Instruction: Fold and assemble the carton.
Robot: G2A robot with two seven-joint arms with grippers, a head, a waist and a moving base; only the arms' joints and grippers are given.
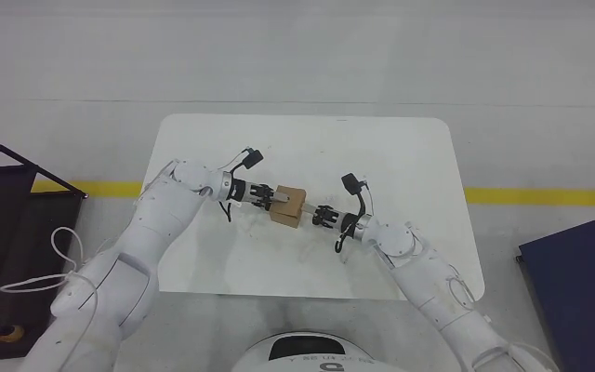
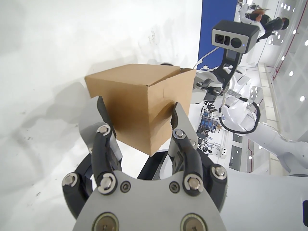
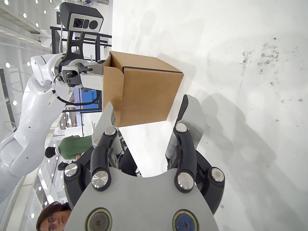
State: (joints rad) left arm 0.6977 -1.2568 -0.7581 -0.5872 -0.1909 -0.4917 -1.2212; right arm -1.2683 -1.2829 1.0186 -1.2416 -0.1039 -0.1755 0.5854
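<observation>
Your left gripper [image 2: 139, 114] is closed onto the carton [image 2: 134, 90]. Its two fingers seem to press on the faces either side of the near upright edge, so the box sits right between the pads. It looks held a little clear of the counter [image 2: 60, 37], though I cannot be sure of the gap beneath. That hold reads as the anchor, keeping the box square while the other arm works on it. Your right gripper [image 3: 147, 105] meets the carton from the opposite end, spread wide and holding nothing, with the box just ahead of it and partly between its fingers. One finger [image 3: 107, 117] touches the lower edge of the loose side flap [image 3: 112, 85]. The other finger [image 3: 187, 106] stands just beside the closed wall without touching it. The flap, with its rounded corner, lies along the side rather than tucked in, and its far part stands proud of the body. I judge the carton shaped but not closed. The next move likely calls for the right gripper to press that flap flat and in. Go gently, because the cardboard looks light and the left hold sits on a corner. A hard push could twist the box out of the grip or crease a wall.
</observation>
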